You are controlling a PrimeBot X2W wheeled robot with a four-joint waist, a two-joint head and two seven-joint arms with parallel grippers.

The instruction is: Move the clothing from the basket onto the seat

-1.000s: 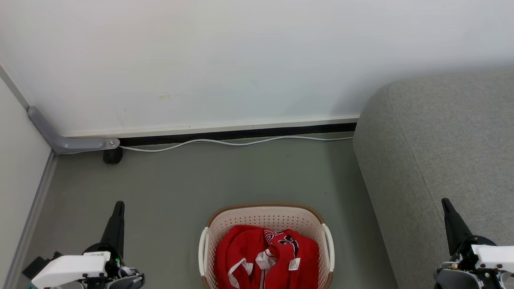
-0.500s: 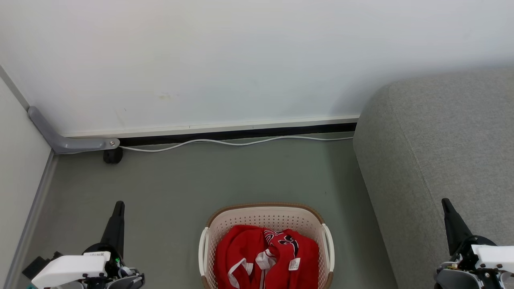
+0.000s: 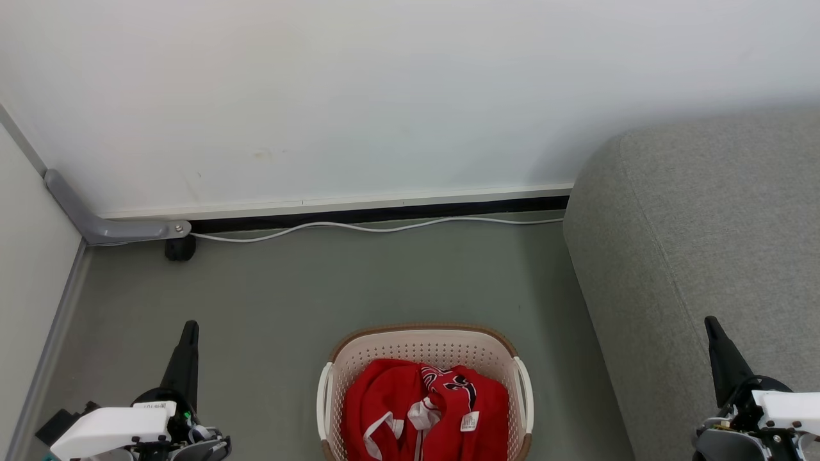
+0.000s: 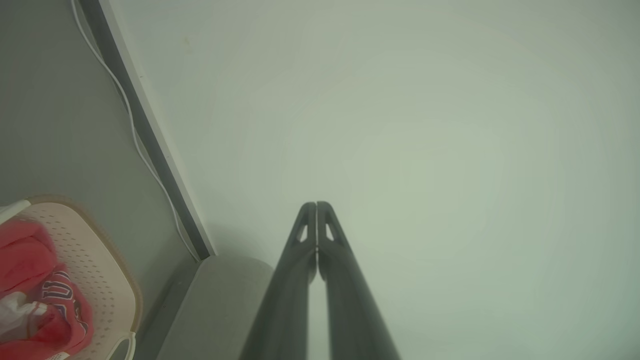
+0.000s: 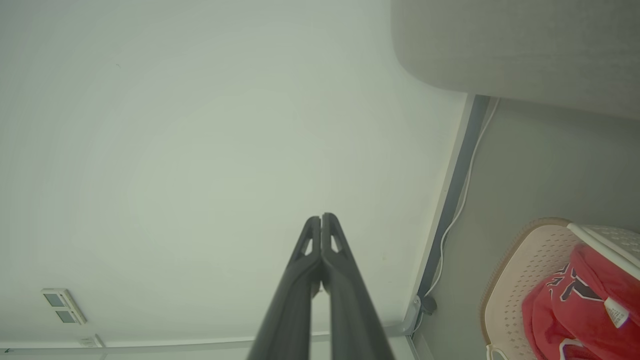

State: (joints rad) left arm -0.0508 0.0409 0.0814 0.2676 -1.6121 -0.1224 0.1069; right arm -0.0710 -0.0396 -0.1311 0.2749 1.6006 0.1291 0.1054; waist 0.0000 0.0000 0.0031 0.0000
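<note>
Grey-green floor (image 3: 320, 282) and a plain white wall (image 3: 384, 96) from the head cam, with one white cable (image 3: 384, 227) along the skirting. One cream basket (image 3: 423, 330) sits between the two grippers, right of the left gripper (image 3: 190, 328) and left of the right gripper (image 3: 709, 321). Its near end is cut off by the frame. Red clothing (image 3: 397, 397) is heaped inside, with one white tag (image 3: 469, 420) showing, and I can't tell how many pieces there are. One grey sofa (image 3: 705, 224) lies behind the right jaws. From up here each pair of fingers just reads as a single dark spike.

Left wrist cam settles it: jaws pressed together, empty, aimed at bare wall. Basket and clothing are off to the lower left of the tips, blurry and cropped, with a sofa corner just beside the fingers.

Right wrist cam: jaws together too, nothing in them. Basket and red cloth are low to their right and the sofa is up top right. It also picks up two small wall plates (image 5: 60, 302) low to their left.
</note>
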